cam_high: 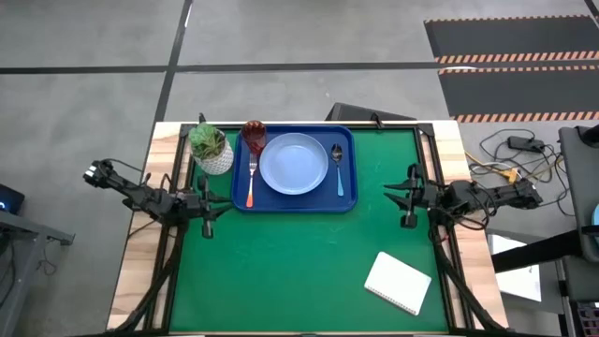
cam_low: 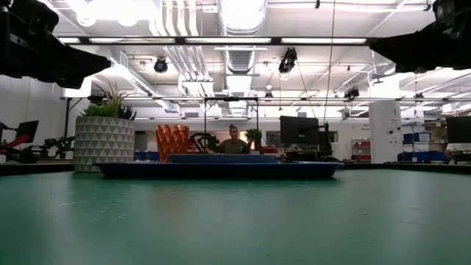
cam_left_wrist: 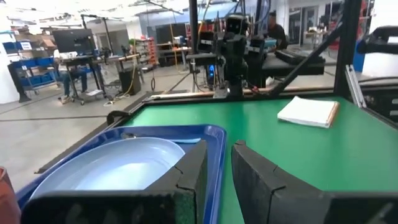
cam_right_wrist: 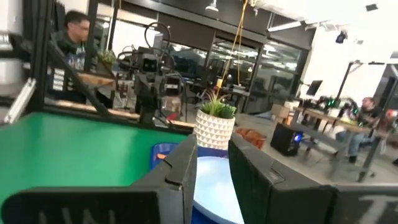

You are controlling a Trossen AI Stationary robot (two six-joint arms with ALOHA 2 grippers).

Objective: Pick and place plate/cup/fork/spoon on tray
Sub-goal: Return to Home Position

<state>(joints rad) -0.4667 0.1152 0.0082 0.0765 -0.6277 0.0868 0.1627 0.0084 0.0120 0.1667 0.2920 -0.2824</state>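
Observation:
The dark blue tray (cam_high: pixel 295 201) lies at the far middle of the green mat. On it the pale blue plate (cam_high: pixel 294 163) lies in the middle. The dark red cup (cam_high: pixel 254 137) stands in its far left corner, and the orange-handled fork (cam_high: pixel 251 183) lies left of the plate. The blue-handled spoon (cam_high: pixel 338 167) lies right of the plate. My left gripper (cam_high: pixel 208 208) hovers left of the tray and my right gripper (cam_high: pixel 391 193) hovers right of it. Both are empty, with a narrow gap between the fingers (cam_left_wrist: pixel 219 163) (cam_right_wrist: pixel 212 163).
A white pot with a green plant (cam_high: pixel 211 148) stands just left of the tray's far left corner. A white notepad (cam_high: pixel 398 283) lies near the mat's near right corner. People sit at desks in the room beyond the table.

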